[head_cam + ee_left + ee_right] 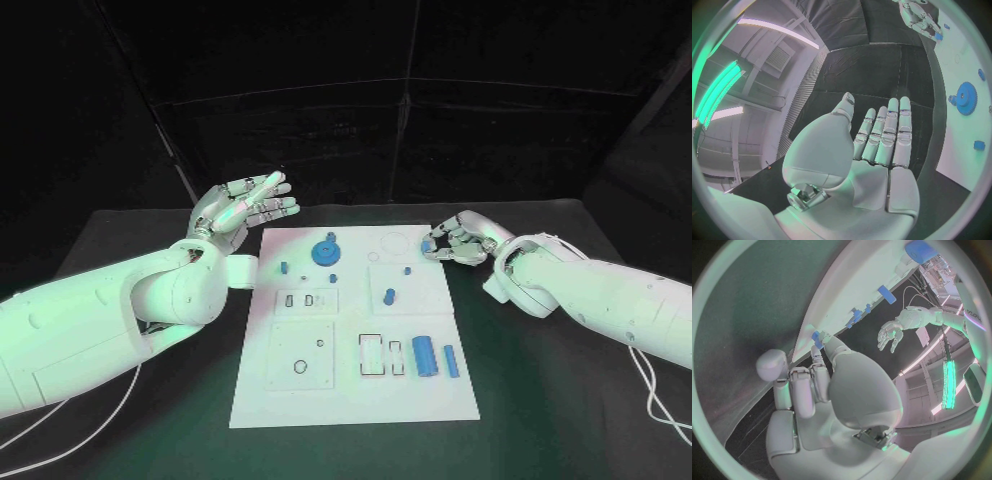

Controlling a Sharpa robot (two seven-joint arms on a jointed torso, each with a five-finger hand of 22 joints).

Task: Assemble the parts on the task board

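Your left hand [242, 207] is raised off the task board [353, 400], beside its far left corner, palm facing sideways, fingers spread, holding nothing. Your right hand [459, 240] sits at the board's far right edge, fingers curled around a small blue part [428, 244]. The fingers hide most of that part, so you cannot make out its shape. A blue gear [326, 253] lies between your hands.
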